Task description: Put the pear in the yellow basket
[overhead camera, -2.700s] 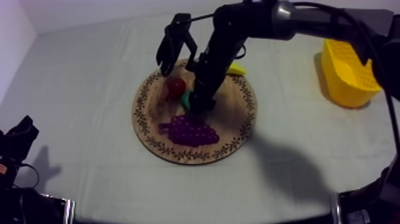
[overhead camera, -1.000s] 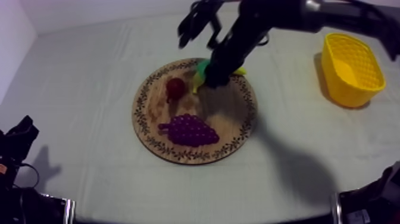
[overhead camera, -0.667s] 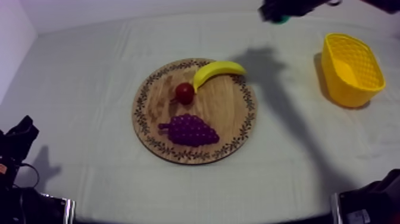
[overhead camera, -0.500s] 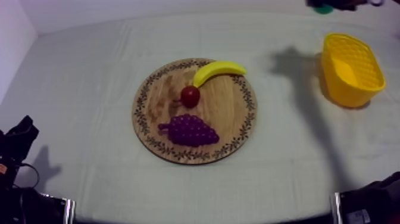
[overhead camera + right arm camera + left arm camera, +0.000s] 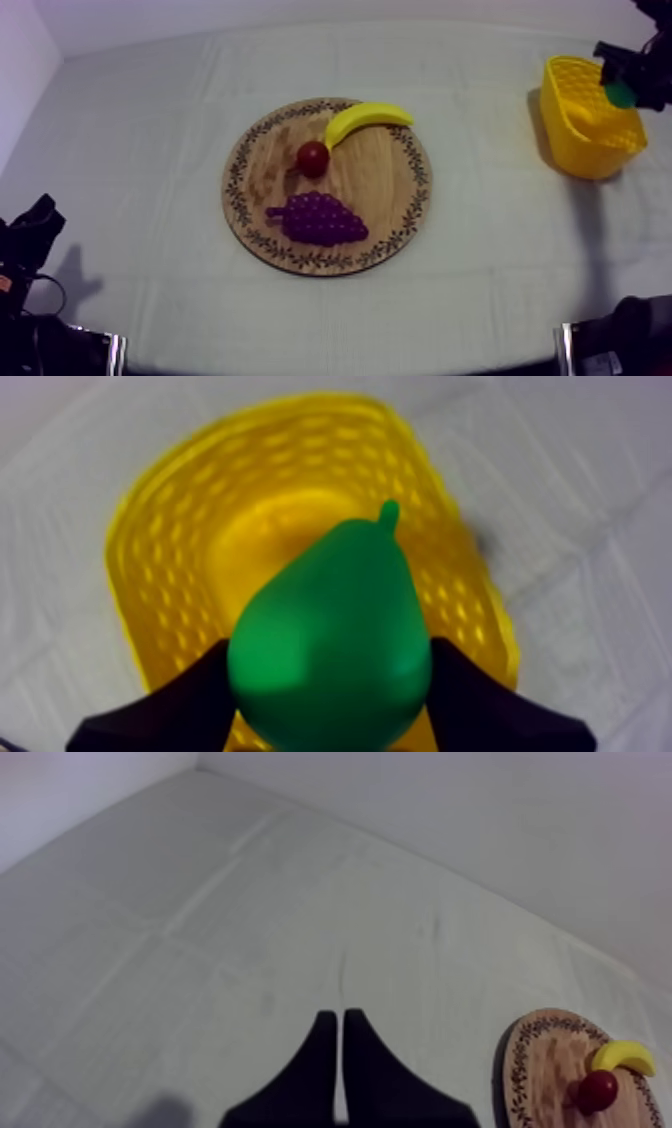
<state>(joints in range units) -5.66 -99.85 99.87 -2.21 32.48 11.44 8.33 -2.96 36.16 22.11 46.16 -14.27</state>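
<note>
Top view: bench point(image 5: 480, 300) under grey-white cloth point(image 5: 150, 130). Right fingers point(image 5: 175, 711) clamp pear point(image 5: 330, 651) over yellow basket point(image 5: 570, 135); left fingers point(image 5: 318, 1072) pressed together. Board point(image 5: 385, 200) holds banana point(image 5: 362, 118), grapes point(image 5: 318, 220), small red fruit point(image 5: 313, 158).

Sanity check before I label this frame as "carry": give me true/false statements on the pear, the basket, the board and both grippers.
1. The right gripper holds the pear over the yellow basket. True.
2. The banana, the small red fruit and the grapes lie on the wooden board. True.
3. The pear is on the wooden board. False: it is clamped in the right gripper, off the board.
4. The left gripper is open. False: its fingers lie together, shut on nothing.
</note>
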